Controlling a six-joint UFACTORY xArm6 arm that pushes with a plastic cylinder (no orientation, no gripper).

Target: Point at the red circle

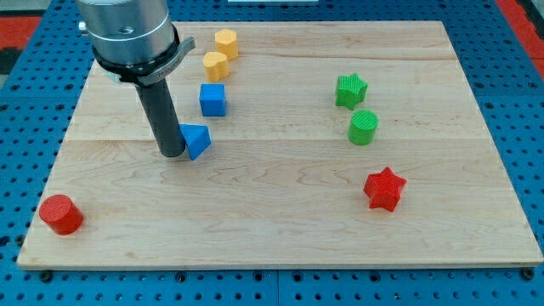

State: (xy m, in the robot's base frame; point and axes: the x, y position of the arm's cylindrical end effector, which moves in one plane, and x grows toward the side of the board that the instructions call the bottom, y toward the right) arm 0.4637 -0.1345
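The red circle (60, 213) lies near the board's lower left corner. My tip (173, 153) rests on the board left of centre, touching the left side of the blue triangle (196, 139). The tip is well to the upper right of the red circle, far from it. The rod rises from the tip to the arm's grey body at the view's top left.
A blue cube (213, 99) sits above the triangle, with a yellow heart (216, 65) and a yellow hexagon (226, 42) further up. At the right are a green star (350, 90), a green circle (363, 127) and a red star (384, 189). The wooden board (280, 221) lies on a blue pegboard.
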